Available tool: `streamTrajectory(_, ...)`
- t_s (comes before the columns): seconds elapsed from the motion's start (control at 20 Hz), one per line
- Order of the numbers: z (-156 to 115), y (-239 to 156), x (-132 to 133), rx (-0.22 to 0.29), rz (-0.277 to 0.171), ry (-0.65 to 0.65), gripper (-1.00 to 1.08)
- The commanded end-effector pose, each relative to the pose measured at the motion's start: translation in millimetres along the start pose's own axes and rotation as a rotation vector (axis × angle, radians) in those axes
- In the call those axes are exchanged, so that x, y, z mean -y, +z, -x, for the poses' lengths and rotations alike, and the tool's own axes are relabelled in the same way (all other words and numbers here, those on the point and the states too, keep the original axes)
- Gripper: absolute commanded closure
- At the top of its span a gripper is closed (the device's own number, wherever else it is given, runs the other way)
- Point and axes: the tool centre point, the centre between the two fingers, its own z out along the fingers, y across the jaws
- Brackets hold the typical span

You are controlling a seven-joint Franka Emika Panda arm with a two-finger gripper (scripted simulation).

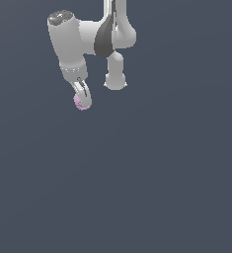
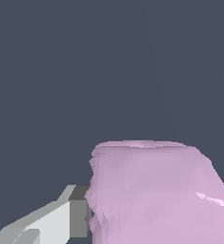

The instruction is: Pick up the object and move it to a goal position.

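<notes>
Clamped on the pale pink block, with the gripper pointing down and tilted slightly toward the exterior view's right. Two curved white fingers seen closing round the block, which sits right at the fingertips and pokes out just past them. In the wrist view, one grey-and-white finger pressed flat against the side of the block; the opposite finger barely visible at the picture's edge, behind the block. Block filling much of that view, roughly cube-shaped, with bumpy, ragged edges and a small bright highlight on one face.

Above the fingers, a short ribbed wrist section, then a broad white cylindrical link rising steeply and leaning toward the exterior view's left, capped by a dark grey disc. From there, a bend across toward the exterior view's right through a joint with a dark band, and on to the upper links leaving the frame at the top. Another white link end hanging down just beside the gripper, on the exterior view's right, apart from it.

Around and beneath the gripper, only a plain dark blue-grey surface, without markings.
</notes>
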Motion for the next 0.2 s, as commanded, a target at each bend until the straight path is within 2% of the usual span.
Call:
streamTrajectory(0.0, -0.2, -2.0, -2.1, 0.0, 0.001, -0.001, 1.08)
streamTrajectory(0.15, -0.5, -2.0, -1.4, 0.0, 0.001, -0.001, 1.08)
